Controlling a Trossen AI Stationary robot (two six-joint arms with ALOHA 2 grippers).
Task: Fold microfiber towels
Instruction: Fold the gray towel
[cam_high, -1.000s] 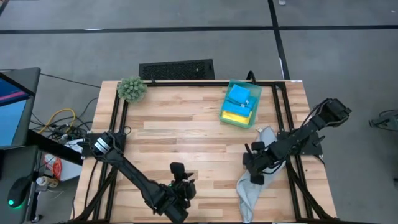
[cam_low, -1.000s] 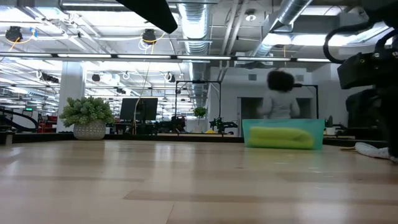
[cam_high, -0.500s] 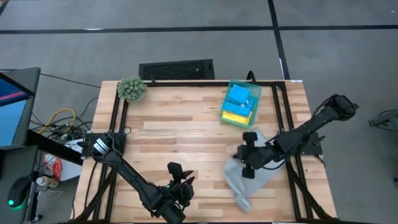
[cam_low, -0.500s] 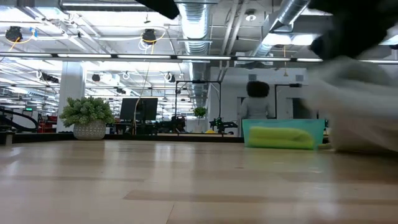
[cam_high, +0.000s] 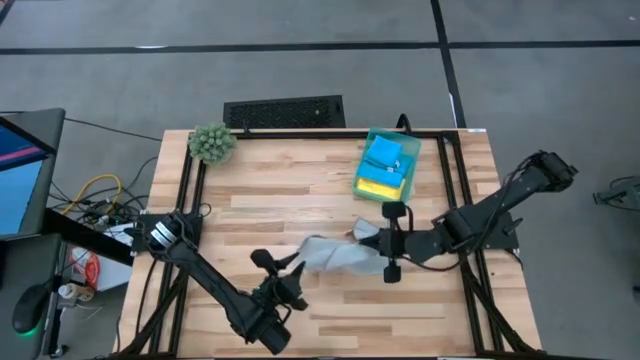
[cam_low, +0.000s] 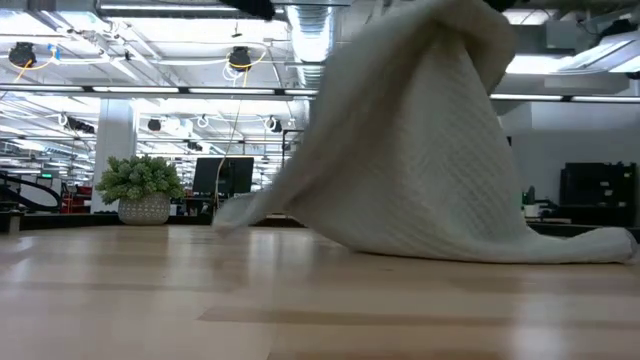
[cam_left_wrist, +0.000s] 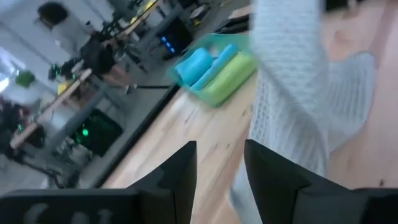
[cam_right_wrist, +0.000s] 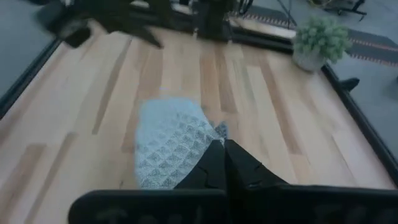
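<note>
The right gripper (cam_high: 392, 243) was pinched tight on one edge of the pale grey towel (cam_high: 335, 254), holding it up over the middle of the table (cam_high: 270, 190). From that grip the cloth draped down toward the left gripper (cam_high: 277, 275), its lower edge resting on the wood. The left gripper hung near the table's front edge with its fingers (cam_left_wrist: 179, 171) parted and nothing between them, just short of the towel's trailing corner.

In the low view the hanging towel (cam_low: 420, 150) filled most of the frame and hid the bin and much of the room behind it. The right gripper itself was cut off above that frame.

At the far right of the table stood the green bin (cam_high: 387, 167), with blue towels (cam_high: 383, 153) and a yellow towel (cam_high: 376, 186) folded inside. A small fuzzy plant (cam_high: 211, 143) sat at the far left corner. The surface was pale wooden planks in a black frame on a grey floor; beyond it lay a workshop with ceiling ducts and strip lights.
</note>
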